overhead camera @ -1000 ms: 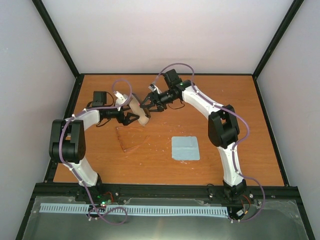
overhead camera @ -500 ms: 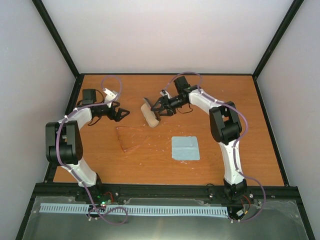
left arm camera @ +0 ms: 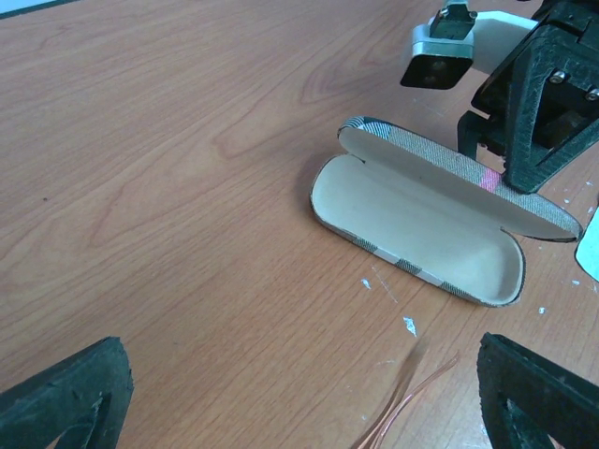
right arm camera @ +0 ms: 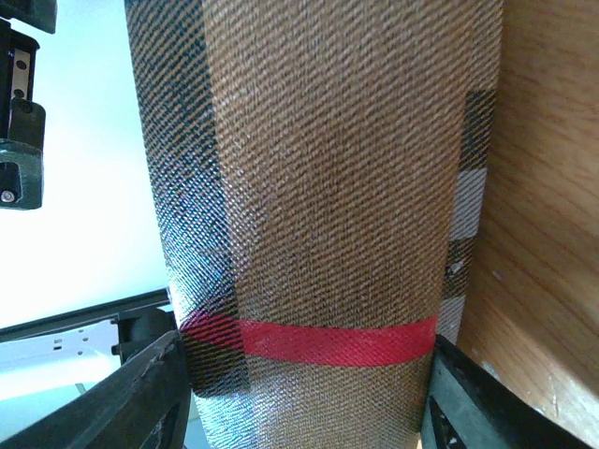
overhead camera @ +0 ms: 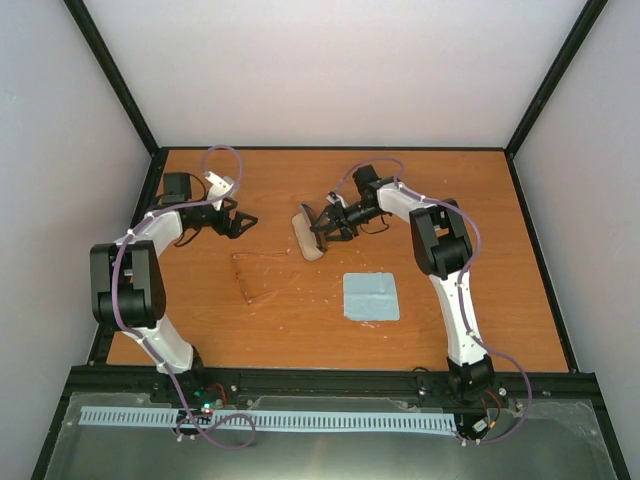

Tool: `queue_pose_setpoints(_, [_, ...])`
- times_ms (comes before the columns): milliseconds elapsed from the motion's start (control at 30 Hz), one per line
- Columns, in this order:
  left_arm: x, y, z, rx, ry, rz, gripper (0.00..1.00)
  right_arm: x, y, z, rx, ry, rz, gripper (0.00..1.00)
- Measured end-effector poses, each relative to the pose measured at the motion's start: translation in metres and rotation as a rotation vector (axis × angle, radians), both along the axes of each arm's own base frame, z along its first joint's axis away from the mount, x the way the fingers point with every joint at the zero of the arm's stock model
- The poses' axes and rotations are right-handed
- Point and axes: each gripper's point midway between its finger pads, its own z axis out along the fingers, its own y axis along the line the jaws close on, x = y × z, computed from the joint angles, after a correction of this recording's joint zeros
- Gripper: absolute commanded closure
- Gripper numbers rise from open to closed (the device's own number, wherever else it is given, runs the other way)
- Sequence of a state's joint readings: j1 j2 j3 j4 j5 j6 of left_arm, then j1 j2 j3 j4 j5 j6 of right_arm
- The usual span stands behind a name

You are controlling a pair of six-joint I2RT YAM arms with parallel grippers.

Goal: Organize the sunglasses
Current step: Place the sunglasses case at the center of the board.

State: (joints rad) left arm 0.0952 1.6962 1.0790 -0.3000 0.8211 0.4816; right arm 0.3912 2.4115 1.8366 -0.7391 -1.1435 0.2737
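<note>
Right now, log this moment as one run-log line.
left pincer: open | right pincer: gripping case lid | case: open, empty | sunglasses: on table, outside case

Overhead camera, behind my arm bases, looks down on the whole table. My left wrist camera looks low across it, sharing the open case and sunglasses. My right wrist camera fills with that case, very close.
</note>
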Motion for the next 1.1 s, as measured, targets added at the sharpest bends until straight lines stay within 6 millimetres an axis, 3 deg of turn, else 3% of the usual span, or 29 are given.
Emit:
queue_pose_setpoints(100, [0.001, 0.000, -0.001, 0.002, 0.006, 0.002, 0.00, 0.000, -0.002, -0.001, -0.006, -0.003, 0.001, 0.47])
queue_pose_setpoints(567, [-0.002, 0.000, -0.007, -0.001, 0.023, 0.001, 0.00, -0.006, -0.016, -0.005, -0.130, -0.028, -0.009, 0.27])
queue_pose_setpoints(833, [-0.006, 0.000, -0.012, -0.003, 0.036, 0.001, 0.01, -0.011, -0.026, -0.020, -0.214, -0.006, -0.019, 0.28])
queue_pose_setpoints(1033, [-0.007, -0.001, -0.014, -0.004, 0.034, 0.000, 0.00, -0.013, -0.036, -0.023, -0.303, -0.016, -0.025, 0.34])
queue_pose_setpoints(1100, [-0.009, -0.001, -0.017, -0.008, 0.038, -0.003, 0.01, -0.015, -0.039, -0.024, -0.343, -0.019, -0.018, 0.41])
